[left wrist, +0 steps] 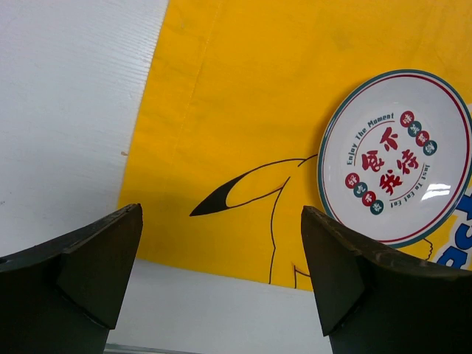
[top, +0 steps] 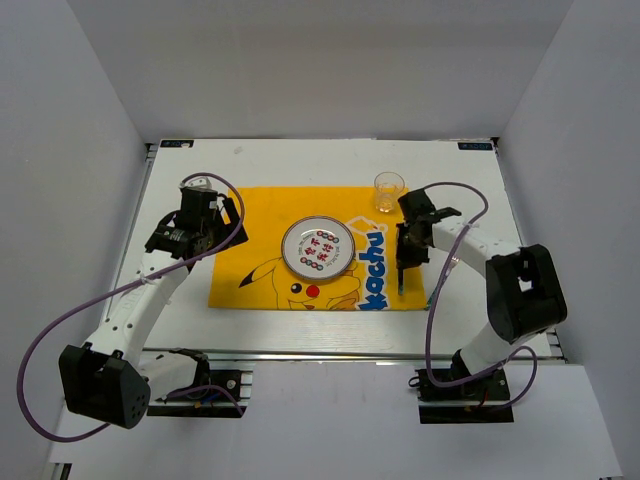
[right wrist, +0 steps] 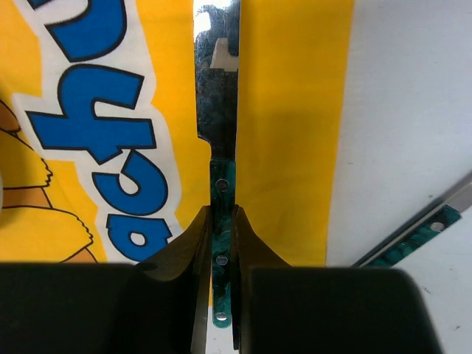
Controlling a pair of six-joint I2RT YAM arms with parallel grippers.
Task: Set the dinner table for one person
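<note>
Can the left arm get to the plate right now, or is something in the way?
Probably yes. The left claw is open and empty over the mat, with the plate just beside it and nothing between them.

Bright, even light falls from overhead in the top view; the white desk (top: 250,160) and the walls (top: 80,80) read pale grey-lilac, with no harsh hotspots. Shadows are soft and short, pooling just under the arms on the yellow placemat (top: 262,212). In the left wrist view the plate (left wrist: 398,155) carries 1 small white glare patch at lower right. The left claw (left wrist: 221,210) is dark, nearly a silhouette, and slightly soft. In the right wrist view the knife (right wrist: 217,110) mirrors a bright highlight at the top of its blade. The right claw (right wrist: 220,214) is black and underexposed. A soft shadow lies on the cloth right of the blade. The printed lettering stays sharp.
</note>
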